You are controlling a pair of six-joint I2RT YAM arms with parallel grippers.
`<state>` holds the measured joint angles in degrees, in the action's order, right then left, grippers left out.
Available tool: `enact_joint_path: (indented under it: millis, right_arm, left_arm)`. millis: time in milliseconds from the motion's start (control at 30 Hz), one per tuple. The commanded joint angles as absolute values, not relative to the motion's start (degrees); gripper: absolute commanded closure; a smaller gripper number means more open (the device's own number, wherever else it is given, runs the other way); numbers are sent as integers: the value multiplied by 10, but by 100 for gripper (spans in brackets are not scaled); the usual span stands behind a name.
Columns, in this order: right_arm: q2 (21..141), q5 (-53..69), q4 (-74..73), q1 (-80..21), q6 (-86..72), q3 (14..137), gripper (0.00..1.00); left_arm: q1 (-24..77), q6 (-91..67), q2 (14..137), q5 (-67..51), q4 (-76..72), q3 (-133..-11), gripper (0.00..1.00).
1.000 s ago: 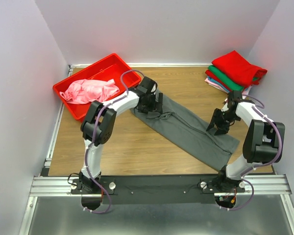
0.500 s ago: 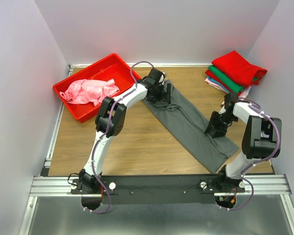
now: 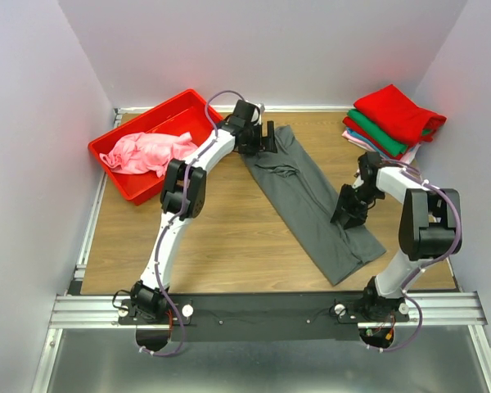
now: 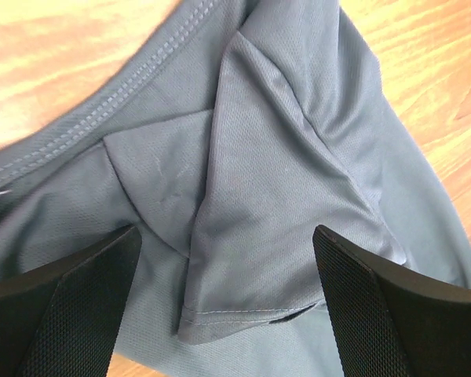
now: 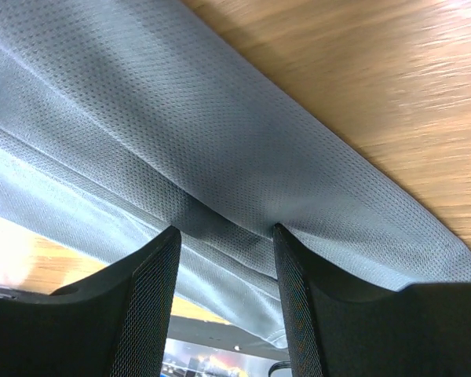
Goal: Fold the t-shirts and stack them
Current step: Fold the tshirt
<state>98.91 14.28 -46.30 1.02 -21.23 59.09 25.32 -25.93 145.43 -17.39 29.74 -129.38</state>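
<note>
Mid-fold: the dark grey shirt (image 3: 311,201) lies as a long narrow strip slanting across the table (image 3: 221,246). The left gripper (image 3: 266,137) is wide open and holds nothing, poised over the collar end. The right gripper (image 3: 348,214) is half open astride a lengthwise crease in the strip; I can't tell whether it actually grips. Next, probably: pinch one end and fold it over, then move it to the stack (image 3: 393,119).

Creased dark grey t-shirt (image 4: 282,173) on table (image 4: 55,47), left pincer (image 4: 226,232) wide open above.
</note>
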Motion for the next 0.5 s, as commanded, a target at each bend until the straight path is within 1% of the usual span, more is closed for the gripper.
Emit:
enact_joint_path:
  millis: [0,167,333,467]
  right_arm:
    - [983,132,-463,2,-234,601,42]
    - [935,80,-468,-11,-229,613,42]
    - [897,77,-478,-15,-222,604,42]
    - [879,72,-478,-35,-242,570,42]
  left_arm:
    - [258,-247,1446,-209,264,-1307,2]
    - [258,-245,1386,-186,230,-1267,2]
    - [261,-275,1316,-149,235,-1208,2]
    - [278,-303,1258,-130,226,-1128,3]
